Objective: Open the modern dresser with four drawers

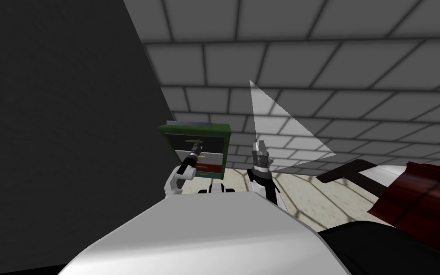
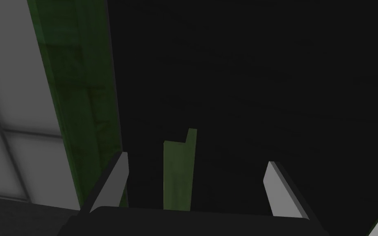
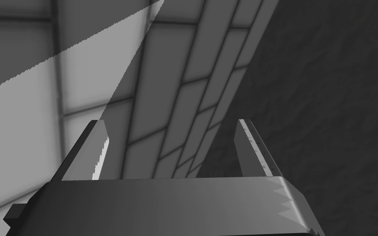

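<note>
A small green-framed dresser (image 1: 195, 129) with stacked drawers stands by the dark wall ahead; its top drawer front is dark, lower ones pale, red and teal. My left gripper (image 1: 196, 147) reaches to the top drawer's front. In the left wrist view this left gripper (image 2: 196, 180) is open, and the drawer's olive bar handle (image 2: 178, 172) stands between its fingers, apart from both. The dresser's green side frame (image 2: 81, 102) runs beside one finger. My right gripper (image 1: 260, 148) is raised to the right of the dresser, open with nothing between its fingers (image 3: 98, 151).
A dark wall (image 1: 61, 119) rises at the left, right beside the dresser. A tiled grey wall (image 1: 333, 71) lies behind. A bed with a dark red cover (image 1: 419, 191) and dark frame sits at the right on pale floor (image 1: 309, 191).
</note>
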